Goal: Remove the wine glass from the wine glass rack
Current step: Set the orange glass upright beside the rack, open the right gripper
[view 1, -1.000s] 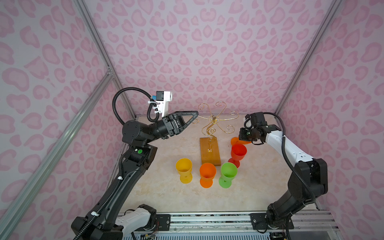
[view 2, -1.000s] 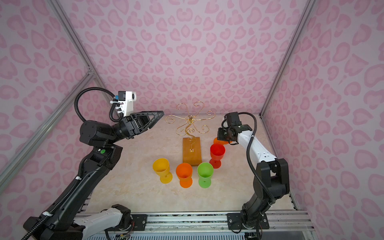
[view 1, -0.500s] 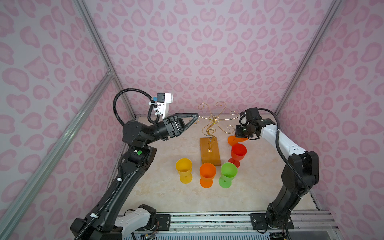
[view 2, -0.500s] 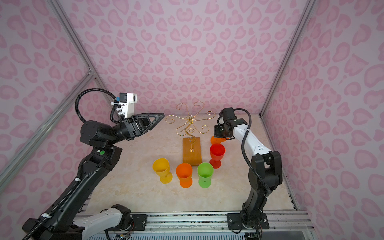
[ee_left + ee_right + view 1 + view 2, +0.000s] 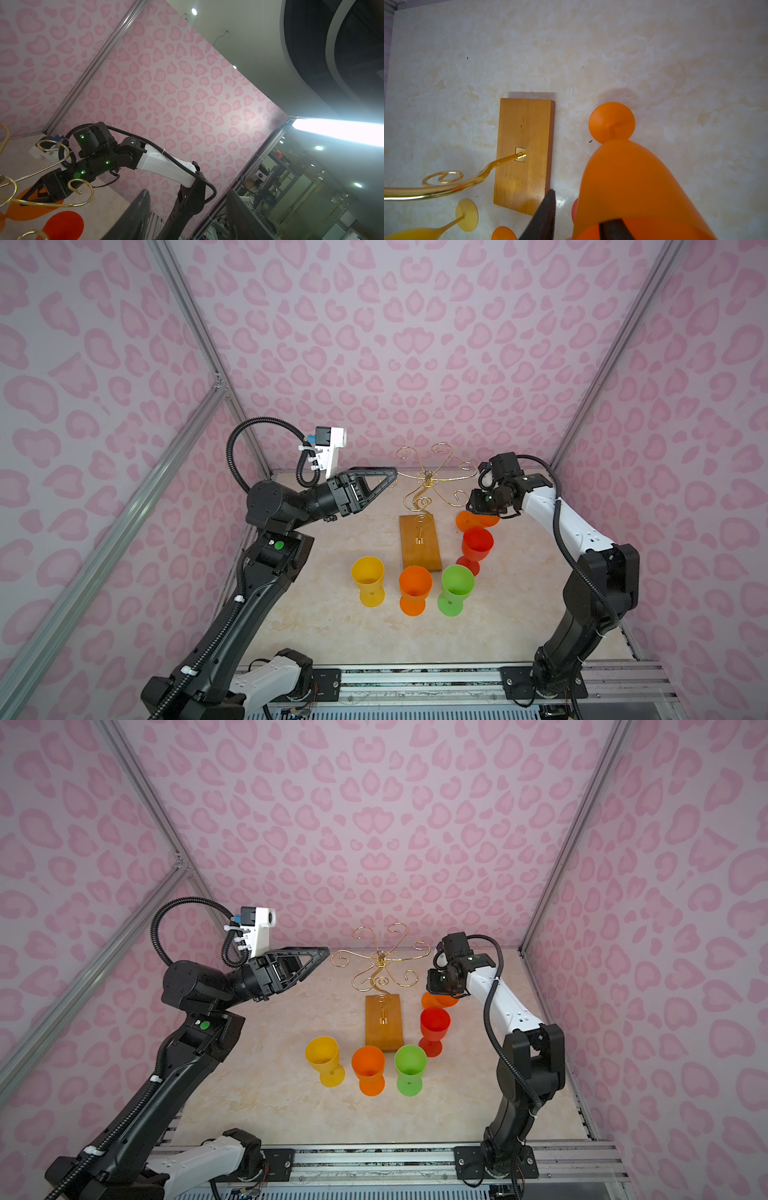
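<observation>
No writing, label, brand, number or sign can be read in any of the views.

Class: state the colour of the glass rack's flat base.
The base is amber-brown wood, clearest in the right wrist view.
</observation>
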`<action>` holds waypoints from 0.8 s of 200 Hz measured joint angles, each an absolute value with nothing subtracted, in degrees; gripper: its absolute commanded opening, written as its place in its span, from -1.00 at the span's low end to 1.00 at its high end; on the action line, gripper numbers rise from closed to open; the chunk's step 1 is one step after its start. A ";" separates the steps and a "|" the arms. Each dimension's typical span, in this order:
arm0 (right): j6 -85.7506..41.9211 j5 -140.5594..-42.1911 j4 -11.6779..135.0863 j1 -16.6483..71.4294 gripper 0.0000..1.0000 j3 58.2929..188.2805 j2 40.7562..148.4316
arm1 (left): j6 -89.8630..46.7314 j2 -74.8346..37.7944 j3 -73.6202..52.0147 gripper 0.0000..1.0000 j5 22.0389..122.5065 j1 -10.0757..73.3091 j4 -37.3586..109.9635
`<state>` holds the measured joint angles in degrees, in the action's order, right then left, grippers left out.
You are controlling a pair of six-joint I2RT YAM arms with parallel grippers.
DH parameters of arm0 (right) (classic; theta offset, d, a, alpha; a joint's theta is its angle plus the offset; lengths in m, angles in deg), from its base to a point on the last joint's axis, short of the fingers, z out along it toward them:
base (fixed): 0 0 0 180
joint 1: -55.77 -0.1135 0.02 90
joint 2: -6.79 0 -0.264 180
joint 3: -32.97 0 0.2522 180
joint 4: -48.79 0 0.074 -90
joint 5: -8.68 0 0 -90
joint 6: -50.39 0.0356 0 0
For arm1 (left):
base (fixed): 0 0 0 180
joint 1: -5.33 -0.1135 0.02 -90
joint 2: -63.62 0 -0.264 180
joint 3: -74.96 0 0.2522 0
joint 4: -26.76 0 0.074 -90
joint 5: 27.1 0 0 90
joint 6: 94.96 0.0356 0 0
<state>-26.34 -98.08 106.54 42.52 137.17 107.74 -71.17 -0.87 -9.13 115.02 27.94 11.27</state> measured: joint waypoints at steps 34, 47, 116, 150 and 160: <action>-26.14 -98.08 106.30 42.52 -0.27 137.17 107.28 | -70.98 -1.08 -8.97 0.21 115.19 27.94 11.55; -25.64 -98.05 105.82 42.56 -0.26 137.17 107.28 | -70.93 -1.06 -8.91 0.21 115.24 27.94 11.66; -24.15 -98.14 103.79 43.87 -0.26 137.25 107.35 | -70.32 -0.52 -7.90 0.20 115.39 27.94 12.10; -23.95 -98.05 103.50 44.16 -0.26 137.71 107.46 | -70.21 -0.45 -7.79 0.20 115.39 27.94 12.12; -23.95 -98.03 103.39 44.20 -0.26 137.93 107.52 | -70.06 -0.43 -7.71 0.20 115.39 27.94 12.10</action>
